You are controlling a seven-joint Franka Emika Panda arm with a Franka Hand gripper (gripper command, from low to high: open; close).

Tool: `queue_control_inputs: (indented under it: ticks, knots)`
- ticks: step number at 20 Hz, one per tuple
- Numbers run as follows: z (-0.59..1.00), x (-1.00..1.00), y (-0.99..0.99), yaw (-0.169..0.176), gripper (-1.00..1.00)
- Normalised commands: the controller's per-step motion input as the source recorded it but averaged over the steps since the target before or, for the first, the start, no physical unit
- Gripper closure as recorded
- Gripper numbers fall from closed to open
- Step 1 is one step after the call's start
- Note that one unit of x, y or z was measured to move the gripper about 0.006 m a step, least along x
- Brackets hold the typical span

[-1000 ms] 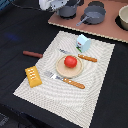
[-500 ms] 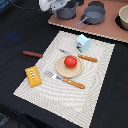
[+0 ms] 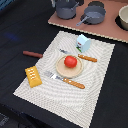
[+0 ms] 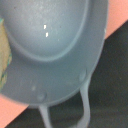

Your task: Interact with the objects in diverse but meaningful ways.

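1. Looking through the wrist view, we find one finger of the pincer at the left edge, and the arm just shows at the exterior view's top edge; we cannot tell how far the pincer is open or whether it holds anything.
2. We see the wrist view filled by one grey pot (image 4: 55, 45), blurred and cut off by the frame, with a loop handle (image 4: 65, 112) partly shown.
3. We count two grey pots (image 3: 66, 7) on the toy kitchen set (image 3: 112, 31) at the far edge; a third, pale vessel (image 3: 123, 17) is cropped by the exterior view's right.
4. We count one small red tomato (image 3: 70, 61) on one tan round plate (image 3: 61, 70), mid-mat.
5. We count two pieces of orange-handled cutlery (image 3: 73, 83) flanking the plate.
6. One pale blue-white carton (image 3: 83, 43) stands beyond the plate; its print is unreadable.
7. One ridged yellow-orange block (image 3: 33, 76) lies at the striped mat (image 3: 95, 95) edge; one brown sausage (image 3: 32, 54) lies off it.
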Motion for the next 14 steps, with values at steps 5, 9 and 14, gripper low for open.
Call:
queue_control_inputs:
  ticks: [5, 9, 14]
  knots:
    - [0.6, 0.02, -0.43, -0.009, -1.0]
    - [0.34, 0.23, -0.85, 0.0, -1.0]
    - [0.12, 0.2, -0.96, 0.0, -1.0]
